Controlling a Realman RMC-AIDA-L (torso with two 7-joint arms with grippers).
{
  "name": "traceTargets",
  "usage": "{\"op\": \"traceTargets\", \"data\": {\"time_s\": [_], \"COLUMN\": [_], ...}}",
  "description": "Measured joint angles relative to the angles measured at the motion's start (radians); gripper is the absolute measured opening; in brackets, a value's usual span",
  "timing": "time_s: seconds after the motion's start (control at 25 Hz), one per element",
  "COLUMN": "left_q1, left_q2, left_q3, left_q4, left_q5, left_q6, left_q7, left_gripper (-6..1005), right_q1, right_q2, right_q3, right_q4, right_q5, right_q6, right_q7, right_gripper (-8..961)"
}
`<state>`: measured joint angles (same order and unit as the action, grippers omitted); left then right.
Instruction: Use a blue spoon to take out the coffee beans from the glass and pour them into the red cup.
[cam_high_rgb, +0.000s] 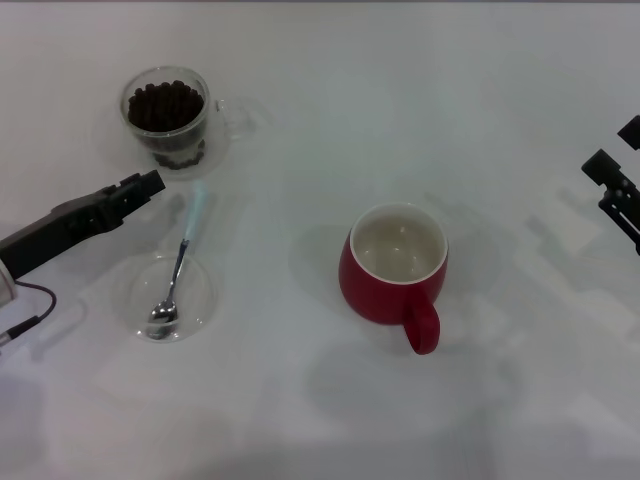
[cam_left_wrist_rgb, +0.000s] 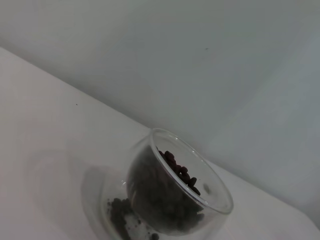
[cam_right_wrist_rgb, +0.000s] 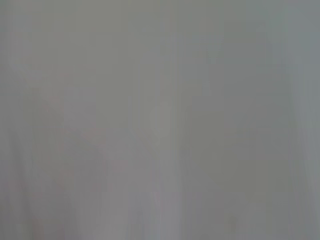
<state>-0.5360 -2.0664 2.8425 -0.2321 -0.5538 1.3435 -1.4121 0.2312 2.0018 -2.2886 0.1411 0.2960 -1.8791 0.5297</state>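
White and bare of pattern, the surface (cam_high_rgb: 330, 90) is carrying 4 things in the head view. At its far left the glass (cam_high_rgb: 168, 118) is standing upright, holding the coffee beans (cam_high_rgb: 165, 105) in a dark heap nearly up to its rim, its clear handle pointing toward the robot's right. Nearer the robot, a flat clear saucer (cam_high_rgb: 200, 300) is holding the metal bowl of the blue spoon (cam_high_rgb: 178, 272), whose pale handle is reaching out over the saucer's rim toward the glass. The red cup (cam_high_rgb: 392, 268) is sitting well apart to the right, its white inside showing no beans, its loop handle pointing toward the robot.

The left tool (cam_high_rgb: 148, 186) is hanging just beside the spoon's handle tip, between glass and saucer; whether its fingers are apart or together, I cannot tell. The right tool (cam_high_rgb: 612, 185) is sitting at the right edge, equally unreadable.

The left wrist view is showing the glass (cam_left_wrist_rgb: 177, 200) and beans (cam_left_wrist_rgb: 175, 167) up close against a plain pale wall (cam_left_wrist_rgb: 200, 60); the right wrist view is giving only featureless grey.
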Motion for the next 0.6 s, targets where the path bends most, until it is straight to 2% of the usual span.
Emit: {"op": "traceTargets", "data": {"time_s": [0.16, 0.32, 0.52, 0.6], "left_q1": [0.003, 0.012, 0.053, 0.064], "left_q2": [0.001, 0.012, 0.025, 0.026], "left_q3": [0.0, 0.0, 0.0, 0.0], "left_q4": [-0.003, -0.01, -0.113, -0.133], "left_q5": [-0.008, -0.038, -0.154, -0.18], "left_q6": [0.005, 0.038, 0.208, 0.233], "left_q7": [0.022, 0.089, 0.282, 0.31], "left_gripper": [297, 430, 421, 418], "right_q1": [0.003, 0.005, 0.005, 0.005], "right_q2": [0.0, 0.0, 0.0, 0.0], "right_q3": [0.0, 0.0, 0.0, 0.001], "right_q4": [0.0, 0.0, -0.01, -0.012], "right_q5": [0.0, 0.0, 0.0, 0.007], "right_q6": [0.0, -0.001, -0.016, -0.029], "right_q7": [0.002, 0.002, 0.003, 0.002], "right_gripper": [577, 578, 580, 581]}}
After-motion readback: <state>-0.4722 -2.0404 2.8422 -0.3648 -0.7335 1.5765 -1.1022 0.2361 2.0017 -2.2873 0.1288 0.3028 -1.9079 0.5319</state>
